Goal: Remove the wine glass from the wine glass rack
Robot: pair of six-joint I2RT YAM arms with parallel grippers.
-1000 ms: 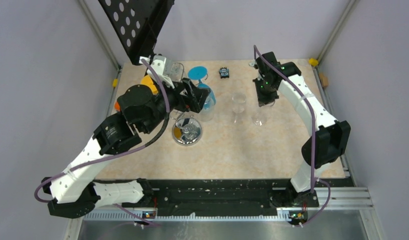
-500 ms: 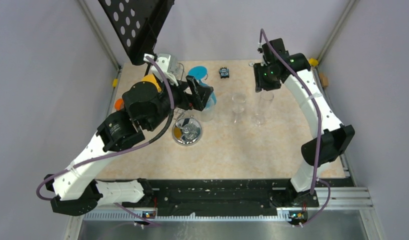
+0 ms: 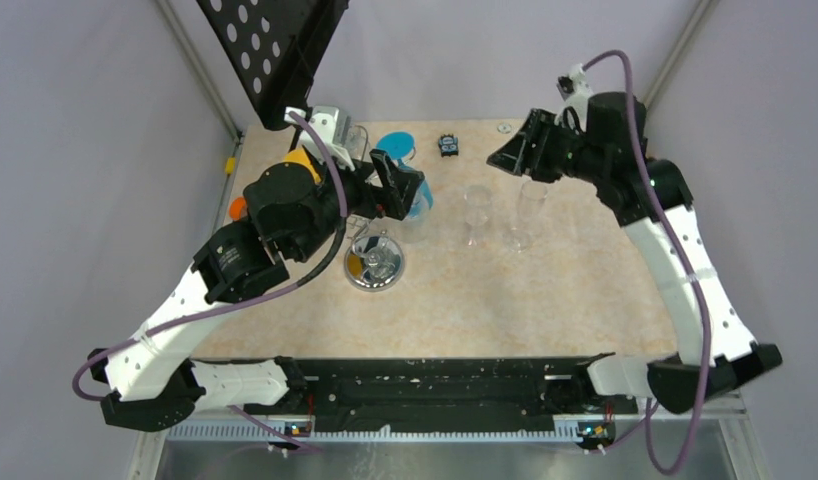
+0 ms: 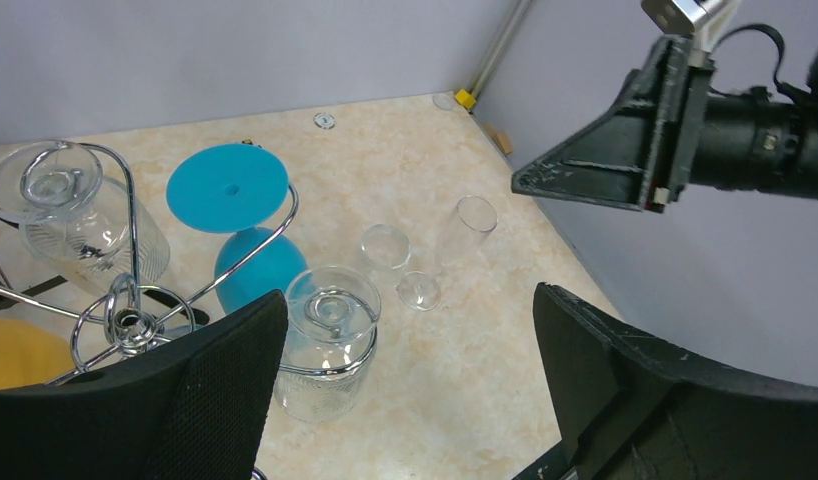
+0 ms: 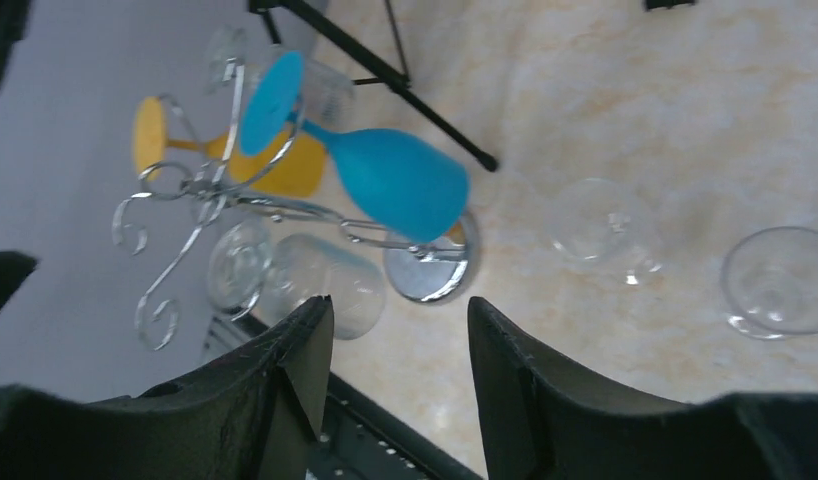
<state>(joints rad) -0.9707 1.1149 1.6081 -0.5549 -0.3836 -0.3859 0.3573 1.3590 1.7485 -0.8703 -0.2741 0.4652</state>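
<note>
glassware hangs bowl-down from the wine glass rack (image 3: 374, 265), whose round chrome base sits on the left half of the counter (image 3: 505, 300). a blue wine glass (image 4: 253, 272), a yellow glass (image 5: 285, 165) and two clear ones hang with their feet caught in the curled wire hooks. one of the clear pair, the back clear glass (image 4: 80, 220), hangs on the rack's far side, near the black tripod stand (image 3: 275, 50) with its perforated plate. the other, the clear wine glass (image 4: 325, 340), hangs on the hook that faces the counter's middle, beside the blue one.

the left arm (image 3: 285, 200) reaches in over the rack. its jaws stand wide apart with nothing between them. the clear wine glass hangs just beyond them, close to the left-hand finger (image 4: 185, 400); whether they touch cannot be told.

right of the rack, two more clear glasses stand upright on the counter, near each other but apart: a stemmed glass (image 3: 476, 212) and a taller narrow glass (image 3: 526, 212). the right arm (image 3: 675, 250) is raised above this pair, and its jaws are parted and empty.
</note>
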